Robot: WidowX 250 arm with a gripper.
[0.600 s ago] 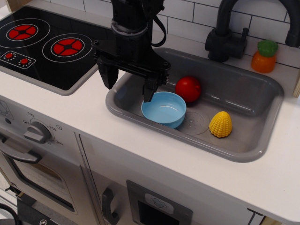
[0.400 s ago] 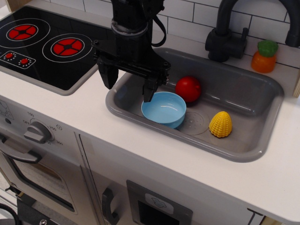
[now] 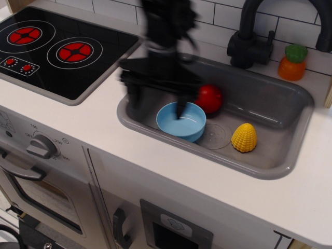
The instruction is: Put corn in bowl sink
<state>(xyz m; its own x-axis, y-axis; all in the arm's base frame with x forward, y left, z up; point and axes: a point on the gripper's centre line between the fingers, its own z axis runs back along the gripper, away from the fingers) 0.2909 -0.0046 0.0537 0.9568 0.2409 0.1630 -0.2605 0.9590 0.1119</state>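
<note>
My claw (image 3: 157, 101) is smeared with motion blur over the left end of the sink (image 3: 290, 111); its two prongs look spread apart and empty, one near the sink's left wall, the other above the bowl (image 3: 181, 121). The corn (image 3: 244, 137) sits on the sink floor well to the right of the bowl, beside the drain mark, upright on its flat base and touching nothing. I judge it light, hard plastic, stiff enough for a firm squeeze; the bumpy kernels should give grip, but the dome tapers, so I would close low across its widest part instead of near the tip. The red ball (image 3: 208, 98) rests against the bowl's far side and could roll if nudged. The sink floor looks smooth and slick, so the corn may skid. The counter (image 3: 129, 150) around the basin is white; a dark tap (image 3: 251, 36) stands behind.
</note>
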